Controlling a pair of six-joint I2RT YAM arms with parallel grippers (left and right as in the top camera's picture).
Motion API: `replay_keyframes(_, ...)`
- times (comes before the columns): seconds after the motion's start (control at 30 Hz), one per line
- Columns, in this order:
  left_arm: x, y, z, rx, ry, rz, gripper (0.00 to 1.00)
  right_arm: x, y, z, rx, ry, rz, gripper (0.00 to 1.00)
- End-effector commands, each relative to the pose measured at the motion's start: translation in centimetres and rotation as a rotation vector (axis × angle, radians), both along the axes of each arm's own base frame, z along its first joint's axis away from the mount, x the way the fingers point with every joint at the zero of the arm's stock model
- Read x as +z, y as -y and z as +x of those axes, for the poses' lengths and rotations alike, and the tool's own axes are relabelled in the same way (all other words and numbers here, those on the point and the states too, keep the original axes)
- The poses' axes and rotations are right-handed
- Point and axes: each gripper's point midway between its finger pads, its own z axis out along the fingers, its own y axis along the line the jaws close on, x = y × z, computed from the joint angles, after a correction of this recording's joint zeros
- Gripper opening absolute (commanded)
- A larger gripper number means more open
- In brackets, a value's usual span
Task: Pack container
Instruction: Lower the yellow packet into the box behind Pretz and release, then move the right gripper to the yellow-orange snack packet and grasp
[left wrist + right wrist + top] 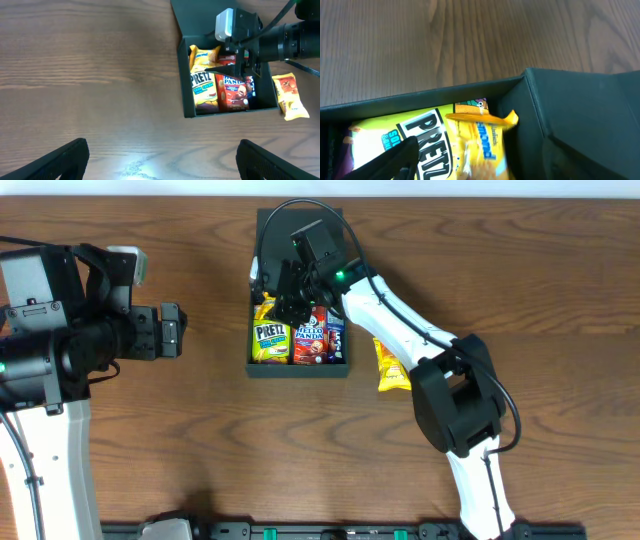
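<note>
My right pincer [288, 305] hangs in the upper-left part of the container [298, 370], just above a yellow snack bag [480, 145]. Its wrist view shows both fingers, at lower left and lower right, so it stands wide open and grips nothing. The bag looks to lie loose beneath it. My left pincer [162, 145] stands wide open with nothing in it, at left centre of the overhead frame and well apart from the container.

The container sits at top centre of that frame, its flap lid [270, 225] folded back toward the top edge. I count 4 snacks inside: a Pretz box [270, 340], a Hello Panda box [311, 340], a blue packet [336, 330] and the yellow bag above the Pretz. 1 yellow-orange packet [390, 365] lies on the table [520, 270] just right of the container, partly under my right arm. I judge the packing well along but unfinished: that packet is left, and probably the lid.

The container's walls stand close at the left and top of my right pincer, with snacks packed below it, so straight up looks the free way out. Wide bare wood lies between my left pincer and the container.
</note>
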Motion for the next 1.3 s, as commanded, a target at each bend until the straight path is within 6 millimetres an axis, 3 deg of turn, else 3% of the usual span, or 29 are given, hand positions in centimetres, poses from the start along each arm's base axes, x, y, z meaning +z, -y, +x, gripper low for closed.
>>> replay_keyframes(0.0,0.6,-0.2,0.1,0.011,0.019,0.004,0.95,2.8,-0.3,0.2,0.008,0.042,0.036,0.82)
replay_keyframes(0.17,0.6,-0.2,0.1,0.011,0.019,0.004,0.95,8.6,0.1,-0.1,0.005,0.128,0.09,0.84)
replay_keyframes(0.3,0.6,-0.2,0.1,0.011,0.019,0.004,0.95,13.1,2.3,0.7,-0.136,0.163,0.108,0.9)
replay_keyframes(0.4,0.6,-0.2,0.1,0.011,0.019,0.004,0.95,15.1,5.0,1.2,-0.24,0.175,0.079,0.95)
replay_keyframes(0.53,0.6,-0.2,0.1,0.011,0.019,0.004,0.95,16.1,8.1,1.1,-0.311,0.17,0.029,0.99)
replay_keyframes(0.73,0.6,-0.2,0.1,0.011,0.019,0.004,0.95,15.9,12.1,1.9,-0.455,0.077,0.029,0.99)
replay_keyframes(1.07,0.6,-0.2,0.1,0.011,0.019,0.004,0.95,12.8,19.1,1.8,-0.646,-0.114,-0.049,0.99)
replay_keyframes(1.17,0.6,-0.2,0.1,0.011,0.019,0.004,0.95,10.8,21.6,1.1,-0.695,-0.192,-0.096,0.99)
replay_keyframes(1.27,0.6,-0.2,0.1,0.011,0.019,0.004,0.95,8.2,22.2,-0.4,-0.705,-0.268,-0.145,0.99)
